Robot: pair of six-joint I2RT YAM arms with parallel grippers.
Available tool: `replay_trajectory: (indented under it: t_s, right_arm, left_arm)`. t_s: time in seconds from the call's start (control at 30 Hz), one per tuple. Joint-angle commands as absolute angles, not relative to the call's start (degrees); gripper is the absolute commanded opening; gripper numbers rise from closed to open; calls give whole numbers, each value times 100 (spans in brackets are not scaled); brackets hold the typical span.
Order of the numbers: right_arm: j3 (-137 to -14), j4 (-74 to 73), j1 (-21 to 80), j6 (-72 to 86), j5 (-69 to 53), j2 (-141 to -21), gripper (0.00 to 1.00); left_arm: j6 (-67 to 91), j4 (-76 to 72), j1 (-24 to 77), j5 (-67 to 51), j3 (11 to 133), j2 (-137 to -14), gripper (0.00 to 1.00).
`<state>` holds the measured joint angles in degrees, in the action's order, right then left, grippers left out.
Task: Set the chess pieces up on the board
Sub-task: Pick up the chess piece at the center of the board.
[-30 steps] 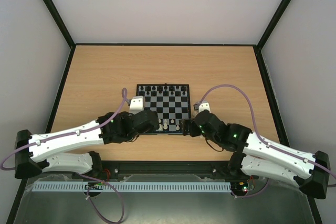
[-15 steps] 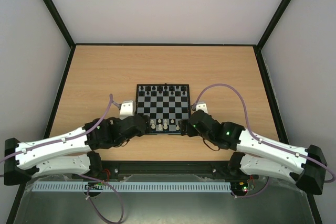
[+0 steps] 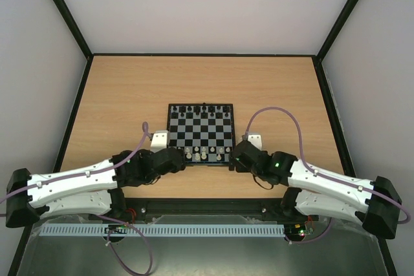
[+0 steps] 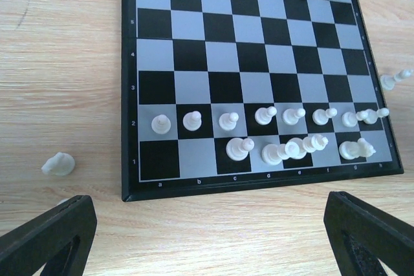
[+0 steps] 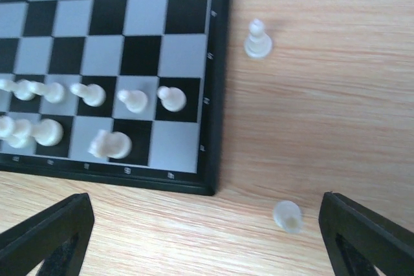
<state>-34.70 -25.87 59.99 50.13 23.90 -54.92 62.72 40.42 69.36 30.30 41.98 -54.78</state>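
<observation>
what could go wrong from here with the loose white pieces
The white piece left of the board stands upright and may tip when pinched. The white back row is crowded, so filling empty corner squares could topple neighbours. The loose piece close to the right gripper could get bumped.

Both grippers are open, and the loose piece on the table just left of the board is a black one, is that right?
Not quite. The loose piece left of the board is whitish, not black, as the left wrist view shows. The left gripper and right gripper are both open.
</observation>
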Motion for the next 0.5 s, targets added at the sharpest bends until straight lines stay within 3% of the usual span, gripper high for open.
replay_trajectory:
  t_s: [0.0, 0.1, 0.23, 0.47]
  right_arm:
    - [-3226, -3127, 5966, 5634, 2575, -5265, 91]
    - [-3072, -3188, 5931, 5934, 2590, -5243, 72]
    - [-2895, -3095, 5813, 6063, 2496, -5569, 70]
    - [-2813, -2683, 5521, 5880, 2137, -6384, 46]
  left_arm:
    - [5996, 3729, 6978, 2967, 4085, -5597, 99]
    - [5855, 3647, 6973, 2902, 4025, -5558, 99]
    - [5738, 3481, 6970, 2841, 3844, -5372, 99]
    - [5635, 3390, 6960, 2753, 3603, -5098, 99]
